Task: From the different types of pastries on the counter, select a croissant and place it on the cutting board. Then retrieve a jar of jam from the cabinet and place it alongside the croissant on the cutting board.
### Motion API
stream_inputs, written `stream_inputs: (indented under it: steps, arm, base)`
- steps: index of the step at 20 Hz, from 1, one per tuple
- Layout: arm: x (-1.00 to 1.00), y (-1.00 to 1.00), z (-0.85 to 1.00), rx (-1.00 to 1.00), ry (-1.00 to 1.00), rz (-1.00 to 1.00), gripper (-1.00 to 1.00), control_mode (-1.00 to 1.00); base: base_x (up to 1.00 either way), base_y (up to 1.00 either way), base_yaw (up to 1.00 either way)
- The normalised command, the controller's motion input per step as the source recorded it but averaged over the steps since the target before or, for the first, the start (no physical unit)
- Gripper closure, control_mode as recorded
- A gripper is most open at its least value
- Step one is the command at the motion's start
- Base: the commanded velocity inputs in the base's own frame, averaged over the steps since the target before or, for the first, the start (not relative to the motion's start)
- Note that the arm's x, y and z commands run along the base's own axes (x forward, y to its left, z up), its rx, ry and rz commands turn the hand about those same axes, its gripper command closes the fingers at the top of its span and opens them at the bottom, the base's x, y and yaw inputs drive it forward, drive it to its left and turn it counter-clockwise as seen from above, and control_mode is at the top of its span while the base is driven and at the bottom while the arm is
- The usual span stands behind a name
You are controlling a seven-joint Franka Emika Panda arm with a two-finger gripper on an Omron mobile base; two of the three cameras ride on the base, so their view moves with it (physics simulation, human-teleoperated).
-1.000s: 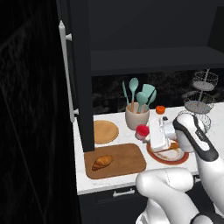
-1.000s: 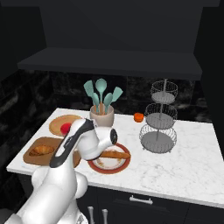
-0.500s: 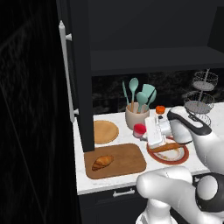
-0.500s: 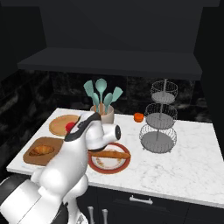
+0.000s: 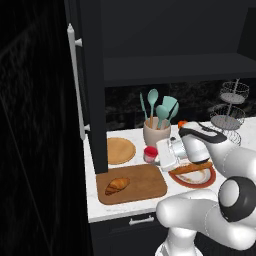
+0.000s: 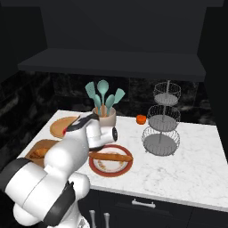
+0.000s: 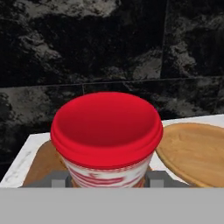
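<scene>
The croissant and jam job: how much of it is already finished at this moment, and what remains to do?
Done: the croissant lies on the cutting board. In hand: the gripper is shut on the jar of jam, which is held over the board's back edge beside the round wooden plate. Left: lower the jar onto the board next to the croissant and let go.

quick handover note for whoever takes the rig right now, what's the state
Gripper: shut on the jar of jam, carried above the counter near the back edge of the cutting board.
Croissant: already on the cutting board, left part.
Baguette stick: on the red-rimmed plate, not needed.
Cabinet: door open.
Done: croissant placed, jar fetched.
Left: set the jar on the board beside the croissant, release.
</scene>
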Motion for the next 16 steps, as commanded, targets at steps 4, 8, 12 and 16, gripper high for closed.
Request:
stream_inputs:
  steps: [4, 8, 12, 16]
  arm:
    - [-0.42, 0.14, -0.25, 0.00, 0.10, 0.00, 1.00, -1.00]
    - [0.00, 0.00, 0.00, 0.00, 0.00, 0.00, 1.00, -1.00]
    - [-0.16, 0.05, -0.16, 0.00, 0.06, 0.00, 1.00, -1.00]
    - [-0.05, 0.02, -0.03, 0.00, 0.01, 0.00, 1.00, -1.00]
  base:
    - [0.00, 0.00, 0.00]
    - [0.00, 0.00, 0.00]
    - [0.00, 0.00, 0.00]
    - [0.00, 0.00, 0.00]
